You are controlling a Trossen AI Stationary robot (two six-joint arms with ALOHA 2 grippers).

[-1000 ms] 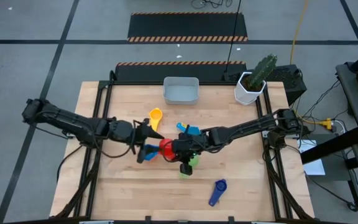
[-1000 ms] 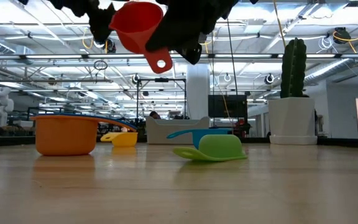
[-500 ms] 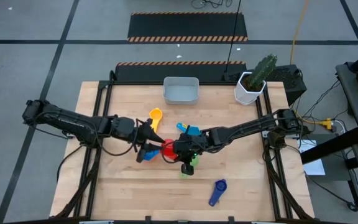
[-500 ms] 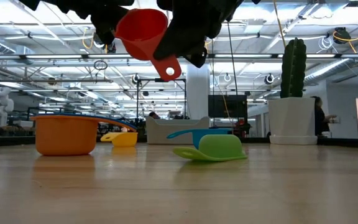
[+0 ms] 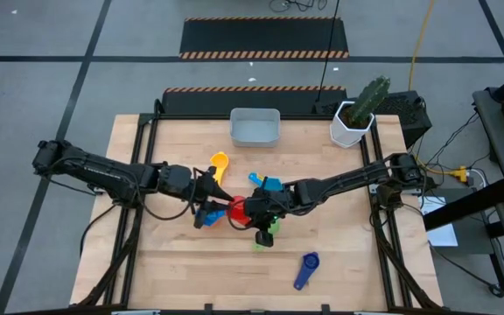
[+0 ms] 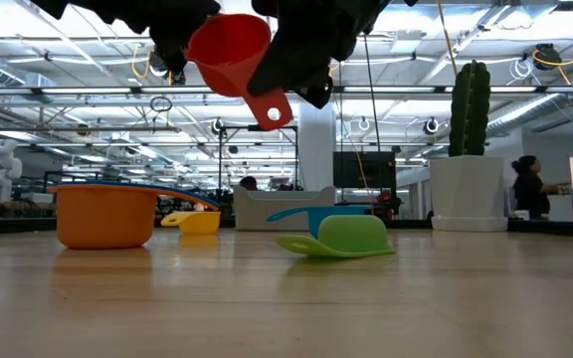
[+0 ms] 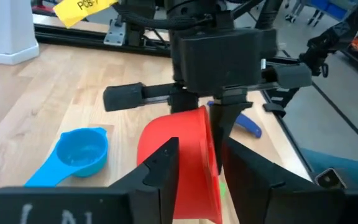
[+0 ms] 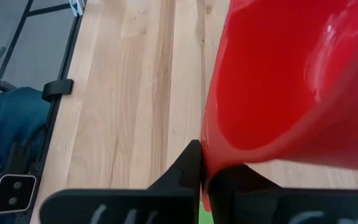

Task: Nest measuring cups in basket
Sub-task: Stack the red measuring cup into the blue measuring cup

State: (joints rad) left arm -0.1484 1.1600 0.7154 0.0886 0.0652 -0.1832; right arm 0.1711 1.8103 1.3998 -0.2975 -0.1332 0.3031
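Left gripper [image 5: 218,204] had advanced since earlier frame and was closing fingers [image 7: 160,168] on red cup [image 6: 230,51] rim. Right gripper [image 5: 245,210] stayed clenched on same cup, no shift. Cup hung above worktop [image 5: 339,262] centre, between both arms reaching inward from opposite side edges. Basket [image 5: 255,128] sat at far edge. Person [image 6: 527,188] had stepped further into view behind table.
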